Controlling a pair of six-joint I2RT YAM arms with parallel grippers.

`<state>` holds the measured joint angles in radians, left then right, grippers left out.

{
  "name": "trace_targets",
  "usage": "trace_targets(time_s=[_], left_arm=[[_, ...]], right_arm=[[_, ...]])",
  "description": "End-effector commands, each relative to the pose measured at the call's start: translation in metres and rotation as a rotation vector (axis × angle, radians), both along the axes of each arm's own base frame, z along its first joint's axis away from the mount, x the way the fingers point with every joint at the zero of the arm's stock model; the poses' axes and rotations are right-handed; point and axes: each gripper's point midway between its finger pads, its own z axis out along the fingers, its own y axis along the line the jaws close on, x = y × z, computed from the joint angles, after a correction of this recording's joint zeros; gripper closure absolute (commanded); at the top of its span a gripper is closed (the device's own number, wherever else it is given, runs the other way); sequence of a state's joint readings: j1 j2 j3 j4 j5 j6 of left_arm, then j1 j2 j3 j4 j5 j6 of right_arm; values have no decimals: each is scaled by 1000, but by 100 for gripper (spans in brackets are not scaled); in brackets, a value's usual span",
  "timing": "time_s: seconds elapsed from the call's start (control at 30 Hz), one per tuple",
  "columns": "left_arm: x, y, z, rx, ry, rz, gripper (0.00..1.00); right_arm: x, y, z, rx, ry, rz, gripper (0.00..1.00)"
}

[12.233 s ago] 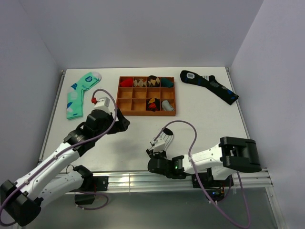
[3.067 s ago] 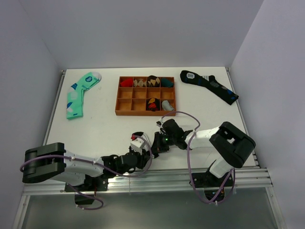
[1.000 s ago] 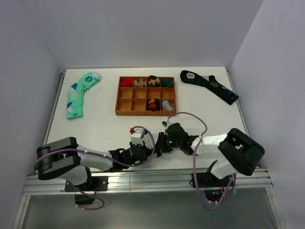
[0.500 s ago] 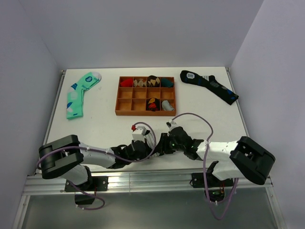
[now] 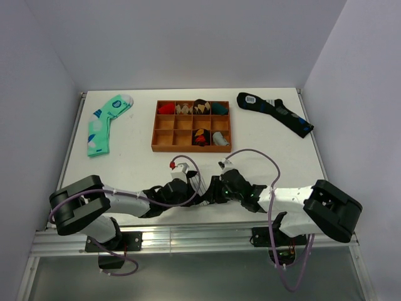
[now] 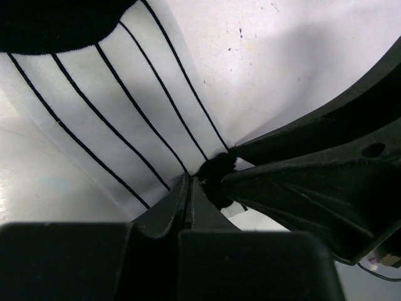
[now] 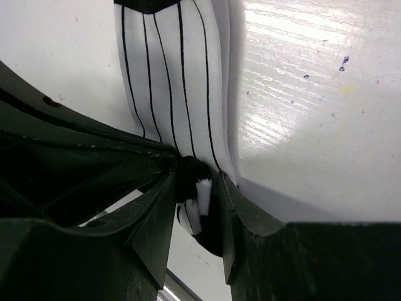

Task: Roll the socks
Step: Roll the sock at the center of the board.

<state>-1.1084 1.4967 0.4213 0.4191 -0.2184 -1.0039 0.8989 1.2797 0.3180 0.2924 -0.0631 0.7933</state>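
Right now our left pincer is clenched on a bunched black bit of the striped sock, where the thin lines run together. Our right pincer meets it nose to nose at the same spot. Its fingers stand either side of that black knot and a white fold of cloth, but we cannot tell whether they press it or merely flank it.

From the pinch the sock fans out flat over the table and ends in a black band. All this lies on the near side of the wooden tray, between it and the arm bases; from above, the two arms hide the sock only partly. A green sock lies left of the tray and a black sock right of it, both well apart from the work.

We judge the roll to be at its start, with one end gathered and no turns wound. Next, one pincer needs a firm hold on the gathered end while the other turns it over the flat part, keeping the cloth tight.
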Motion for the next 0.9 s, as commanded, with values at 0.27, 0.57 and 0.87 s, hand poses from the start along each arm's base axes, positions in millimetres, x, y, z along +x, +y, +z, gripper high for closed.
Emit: trace_targets(time_s=[0.27,0.57,0.87], left_arm=[[-41,103,-99,353,307,68,100],[-35,110,-105,388,320,105,100],[-33,112,-106,402,319,117,100]], right_arm=[[-34,0,-29,-122,63,23,73],[-38,-12,-39,-184,68,-43,61],[-8,-23,6,-169,-126,-112,50]])
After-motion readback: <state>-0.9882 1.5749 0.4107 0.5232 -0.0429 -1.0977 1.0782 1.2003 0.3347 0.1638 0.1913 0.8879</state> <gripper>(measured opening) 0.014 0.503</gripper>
